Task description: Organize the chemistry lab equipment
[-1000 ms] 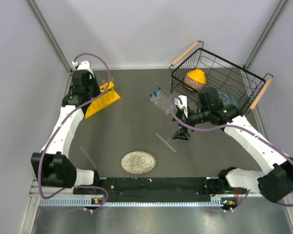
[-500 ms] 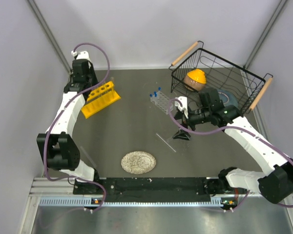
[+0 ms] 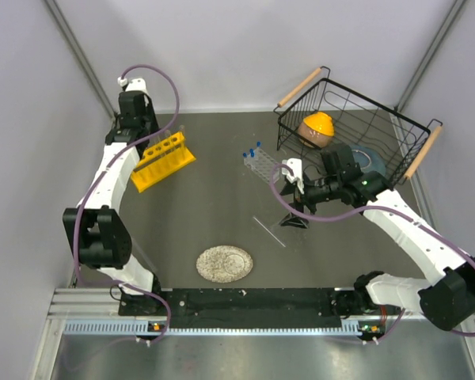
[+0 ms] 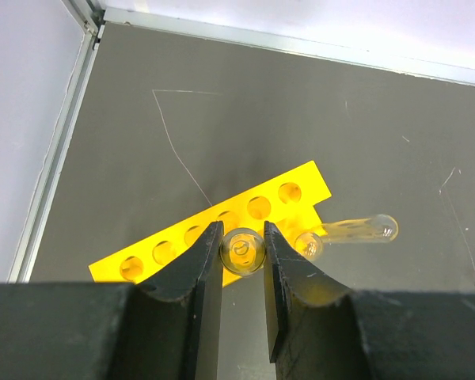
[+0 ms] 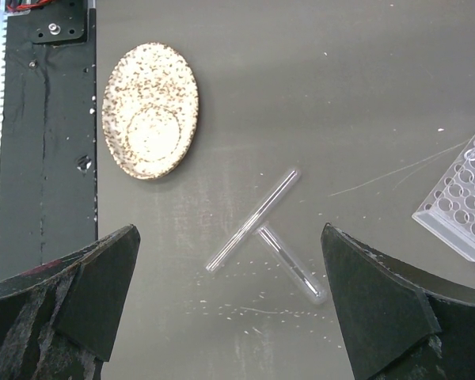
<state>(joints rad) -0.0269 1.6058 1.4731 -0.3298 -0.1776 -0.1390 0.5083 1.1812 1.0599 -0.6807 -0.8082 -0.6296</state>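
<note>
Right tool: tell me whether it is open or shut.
Open. The right tool shows its fingers wide apart in the wrist view, gripping nothing; two test tubes lie on the table below.

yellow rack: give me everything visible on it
The yellow rack looks like opaque plastic: a long flat top with six round holes in one row. It stands on the dark table at the far left, set diagonally. The left pincer grips a clear test tube, seen end-on, over the rack's middle holes; whether tube and rack touch is unclear. Two more tubes stand in the rack toward one end.
</note>
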